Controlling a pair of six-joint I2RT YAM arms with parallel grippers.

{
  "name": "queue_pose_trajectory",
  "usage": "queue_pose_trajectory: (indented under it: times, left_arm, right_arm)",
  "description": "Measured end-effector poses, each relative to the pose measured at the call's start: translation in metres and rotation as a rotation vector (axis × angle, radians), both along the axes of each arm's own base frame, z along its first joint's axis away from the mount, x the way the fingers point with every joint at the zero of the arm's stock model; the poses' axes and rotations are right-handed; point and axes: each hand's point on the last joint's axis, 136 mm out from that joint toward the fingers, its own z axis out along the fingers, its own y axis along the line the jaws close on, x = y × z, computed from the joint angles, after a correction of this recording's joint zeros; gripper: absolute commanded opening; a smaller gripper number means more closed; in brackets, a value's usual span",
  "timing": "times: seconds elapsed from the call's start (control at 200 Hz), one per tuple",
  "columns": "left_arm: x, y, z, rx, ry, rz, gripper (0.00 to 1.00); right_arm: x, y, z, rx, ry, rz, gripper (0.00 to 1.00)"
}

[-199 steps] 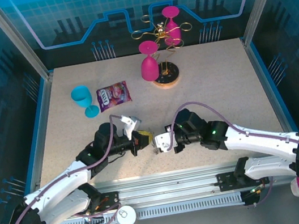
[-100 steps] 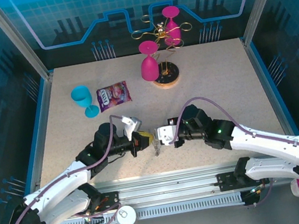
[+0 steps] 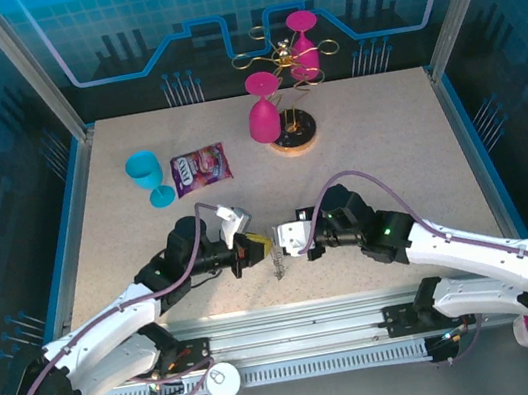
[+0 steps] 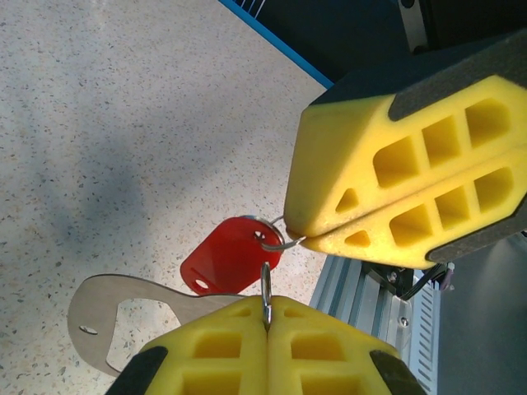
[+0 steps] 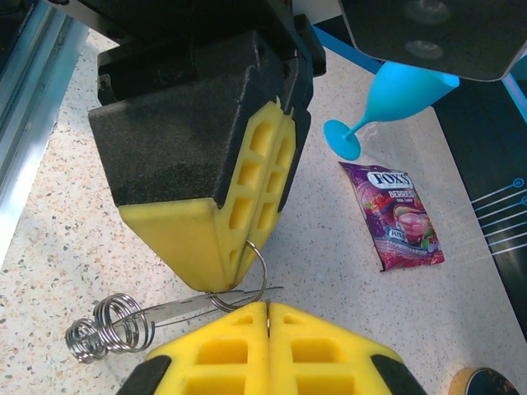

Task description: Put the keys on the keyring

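Observation:
Both grippers meet tip to tip well above the table's near middle. My left gripper [image 3: 255,249] [image 4: 267,301] is shut on a thin wire ring seen edge-on, part of the keyring. The keyring's flat grey loop [image 4: 115,317] hangs beneath; from the right wrist it shows edge-on [image 5: 177,307] with coiled wire rings [image 5: 107,326] at its end. The key, a flat red tag [image 4: 229,257], dangles by the fingers. My right gripper [image 3: 286,241] [image 5: 268,307] is shut on the wire ring [image 4: 280,241] threaded through the key's hole.
A purple candy packet [image 3: 201,168] [image 5: 398,216] and a tipped blue cup [image 3: 145,173] [image 5: 394,97] lie at the left back. A gold wire rack [image 3: 278,58] with pink glasses stands at the back centre. The table's metal front rail [image 3: 293,311] runs just below the grippers.
The right gripper has drawn slightly back and up from where it was a second ago. The keyring hangs between the two grippers. The left arm has held still.

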Motion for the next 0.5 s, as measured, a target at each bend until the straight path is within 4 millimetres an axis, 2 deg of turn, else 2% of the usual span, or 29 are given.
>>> queue_pose_trajectory:
  times: [0.5]
  left_arm:
    - [-0.0003, -0.0003, 0.0004, -0.003, 0.002, -0.002, 0.0]
  right_arm:
    - [0.0005, 0.0011, -0.0058, -0.016, 0.006, 0.002, 0.0]
